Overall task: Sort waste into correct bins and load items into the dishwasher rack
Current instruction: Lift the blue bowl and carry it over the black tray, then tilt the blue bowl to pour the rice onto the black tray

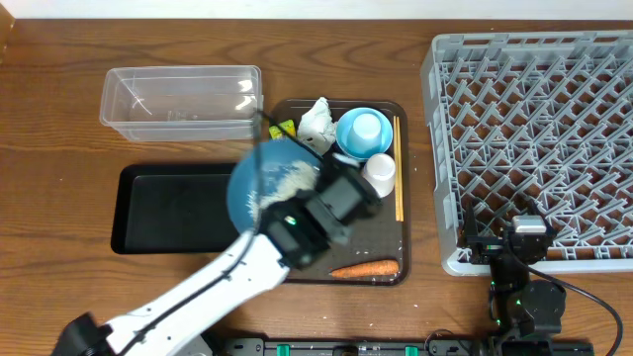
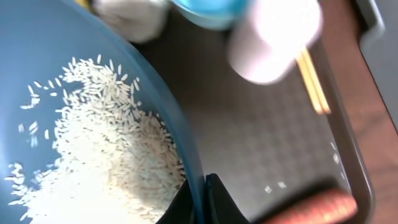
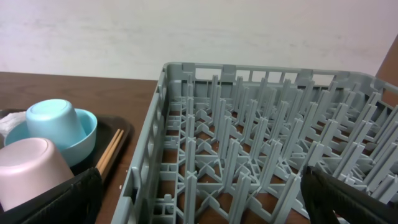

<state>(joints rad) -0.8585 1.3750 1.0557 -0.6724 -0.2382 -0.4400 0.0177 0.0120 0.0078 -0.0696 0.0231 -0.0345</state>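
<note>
White rice (image 2: 93,155) fills the lower left of the left wrist view, heaped on the dark blue plate (image 1: 259,178). The plate's rim runs down to the 6 o'clock edge of that view. There the left gripper (image 2: 200,202) pinches it, jaws nearly together with only the rim's thickness between them. Holding the plate by the edge keeps the fingers off the food and leaves the face free to tip.

From overhead the plate is blurred. It hangs over the 3 o'clock end of the black tray (image 1: 168,213), overlapping the 9 o'clock edge of the brown serving tray (image 1: 386,262). I judge the step in hand to be emptying the rice into a bin, though I cannot tell how far the plate is tilted.

The clear tub (image 1: 178,99) sits at 12 o'clock from the black tray. On the serving tray a napkin (image 1: 316,121) and a yellow-green foil wrapper (image 1: 285,129) lie toward 11 o'clock. The light blue bowl (image 1: 348,146) is at 12, the white cup (image 1: 379,173) is just below it, and the chopsticks (image 1: 399,168) lie along the 3 o'clock edge. The carrot (image 1: 364,267) is at 6.

The dishwasher rack (image 1: 534,138) stands at 3 o'clock on the counter (image 1: 59,119), with nothing in it. The right gripper (image 3: 200,180) waits at the rack's 6 o'clock rim, fingers spread wide and holding nothing.
</note>
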